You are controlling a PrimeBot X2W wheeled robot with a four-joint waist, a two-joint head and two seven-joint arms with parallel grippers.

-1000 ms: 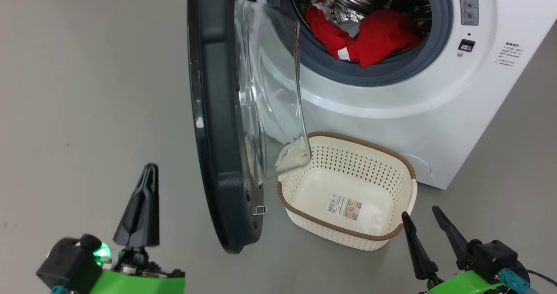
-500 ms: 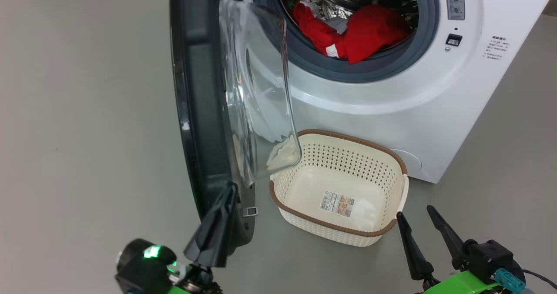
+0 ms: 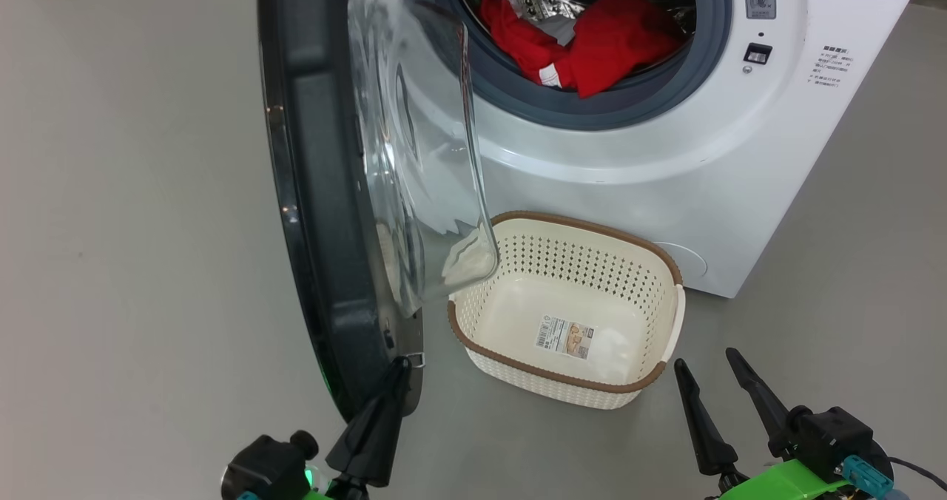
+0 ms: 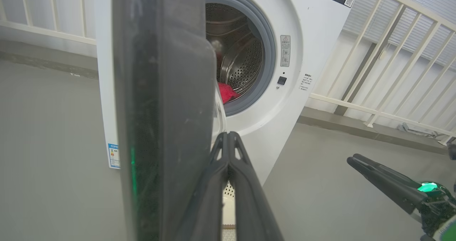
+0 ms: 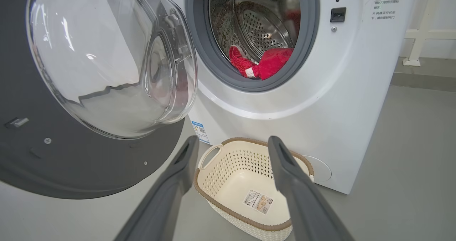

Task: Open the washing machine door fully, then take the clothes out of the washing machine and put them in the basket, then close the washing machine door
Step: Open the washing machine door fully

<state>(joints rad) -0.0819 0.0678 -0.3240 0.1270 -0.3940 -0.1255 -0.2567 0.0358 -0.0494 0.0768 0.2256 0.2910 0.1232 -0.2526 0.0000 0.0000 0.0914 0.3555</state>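
Observation:
The washing machine (image 3: 651,189) stands open, its door (image 3: 318,189) swung out edge-on with the clear glass bowl (image 3: 414,152) facing right. Red clothes (image 3: 607,49) with white trim lie in the steel drum, also in the right wrist view as clothes (image 5: 267,62). The cream basket (image 3: 577,263) sits on the floor below the opening, holding nothing but its paper label. My left gripper (image 3: 397,370) is shut, its tips at the lower inner edge of the door (image 4: 160,109) beside the latch. My right gripper (image 3: 706,361) hangs open, just right of the basket (image 5: 249,184).
Grey floor (image 3: 133,263) spreads to the left of the door and to the right of the machine. A white railing (image 4: 392,55) runs behind the machine on the right. A blue label sticker (image 4: 114,155) is on the machine's side.
My left gripper has swung right from the floor left of the door to the door's lower inner edge. The head camera has shifted, sliding the whole picture left. The right gripper keeps its place.

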